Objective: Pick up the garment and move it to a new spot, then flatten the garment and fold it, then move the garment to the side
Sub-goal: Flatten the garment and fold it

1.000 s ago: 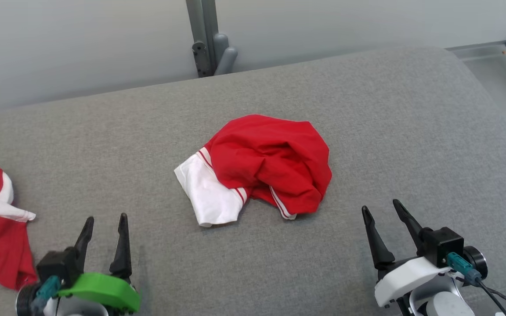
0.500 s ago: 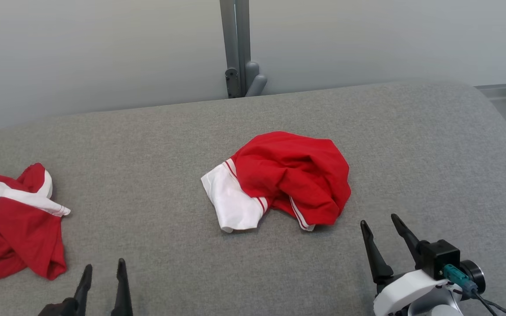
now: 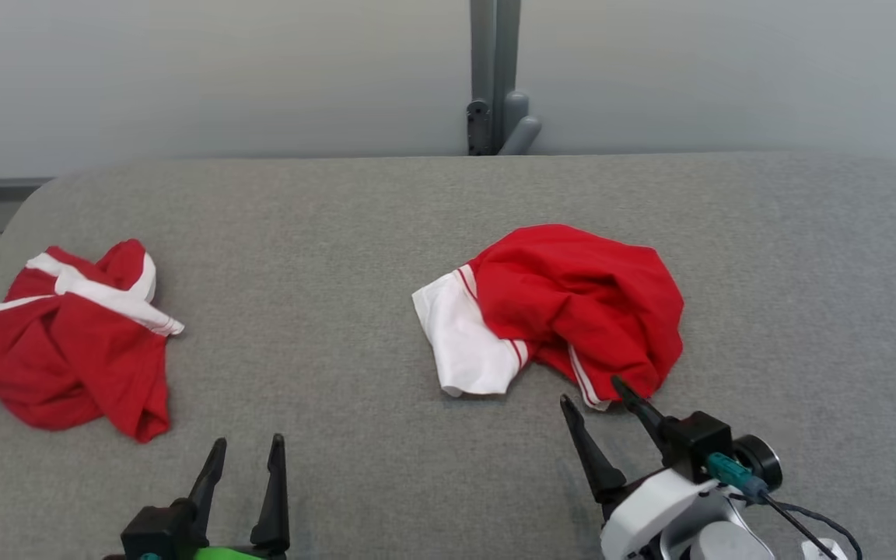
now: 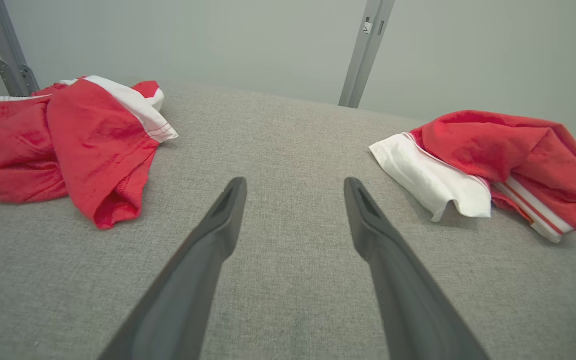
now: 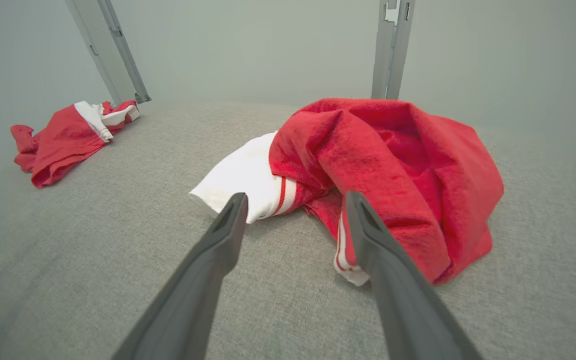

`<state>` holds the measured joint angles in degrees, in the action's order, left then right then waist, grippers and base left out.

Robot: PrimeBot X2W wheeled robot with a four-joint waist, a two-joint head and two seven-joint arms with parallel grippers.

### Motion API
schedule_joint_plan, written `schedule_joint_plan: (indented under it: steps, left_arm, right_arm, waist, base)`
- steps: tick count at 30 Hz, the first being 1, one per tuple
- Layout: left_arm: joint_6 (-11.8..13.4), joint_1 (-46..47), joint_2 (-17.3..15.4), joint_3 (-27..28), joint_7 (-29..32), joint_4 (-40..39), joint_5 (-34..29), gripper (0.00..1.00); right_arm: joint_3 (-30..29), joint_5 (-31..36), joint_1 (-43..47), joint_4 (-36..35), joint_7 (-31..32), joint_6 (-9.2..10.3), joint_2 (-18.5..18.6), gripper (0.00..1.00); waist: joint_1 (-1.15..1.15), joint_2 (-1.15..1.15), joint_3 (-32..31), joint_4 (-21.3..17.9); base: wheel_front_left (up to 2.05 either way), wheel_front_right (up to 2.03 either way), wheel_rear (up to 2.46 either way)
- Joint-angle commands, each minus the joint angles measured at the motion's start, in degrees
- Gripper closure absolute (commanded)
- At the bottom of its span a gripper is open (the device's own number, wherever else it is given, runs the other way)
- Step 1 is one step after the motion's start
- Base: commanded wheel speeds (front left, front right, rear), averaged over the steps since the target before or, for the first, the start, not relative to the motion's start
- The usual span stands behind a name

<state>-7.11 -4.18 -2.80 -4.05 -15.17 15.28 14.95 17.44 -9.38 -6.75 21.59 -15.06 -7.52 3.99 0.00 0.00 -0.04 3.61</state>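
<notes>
A crumpled red garment [image 3: 572, 303] with a white sleeve lies right of the middle of the grey padded surface [image 3: 339, 233]. My right gripper [image 3: 591, 390] is open just in front of its near hem, with its right fingertip at the striped edge. In the right wrist view the garment [image 5: 383, 160] lies just ahead of the right gripper [image 5: 296, 195], the hem beside the right finger. My left gripper [image 3: 249, 439] is open at the front left over bare fabric, nothing between its fingers. The left wrist view has the garment [image 4: 493, 145] off to the right of the left gripper [image 4: 294, 181].
A second crumpled red and white garment [image 3: 75, 342] lies near the surface's left end, also in the left wrist view [image 4: 68, 135] and right wrist view [image 5: 63, 140]. A grey metal post [image 3: 495, 78] stands behind the far edge against a pale wall.
The head camera has turned left, so the whole picture has shifted right and the left garment is fully in view. My right gripper has come closer to the central garment's near hem.
</notes>
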Motion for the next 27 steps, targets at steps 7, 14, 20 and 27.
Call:
schedule_joint_plan:
  steps: [7, 14, 20, 27]
  left_arm:
    - [-0.34, 2.61, -0.23, -3.37, 0.04, -0.10, 2.06, 0.00]
    - [-0.40, 2.56, -0.15, -4.53, 0.03, 0.33, 3.45, 0.00]
    - [-0.41, 3.29, -0.15, -4.82, 0.04, 0.43, 4.96, 0.00]
    - [-0.35, 3.91, -0.15, -4.66, 0.04, 0.60, 5.89, 0.00]
  right_arm:
    - [3.41, 1.73, -7.42, 6.49, -0.18, 0.06, 0.79, 0.00]
    - [6.24, 5.61, -12.83, 14.12, -0.18, 0.06, 1.36, 0.00]
    - [6.31, 11.02, -16.66, 20.13, -0.18, 0.06, 1.65, 0.00]
    - [3.15, 16.37, -19.33, 25.42, -0.18, 0.06, 0.81, 0.00]
  waist:
    - [0.00, 0.00, 5.28, 11.95]
    - [0.00, 0.00, 7.18, 17.18]
    - [0.00, 0.00, 8.17, 19.05]
    - [0.00, 0.00, 8.63, 19.48]
  base:
    - [0.00, 0.00, 0.00]
    - [0.00, 0.00, 0.00]
    - [0.00, 0.00, 0.00]
    - [0.00, 0.00, 0.00]
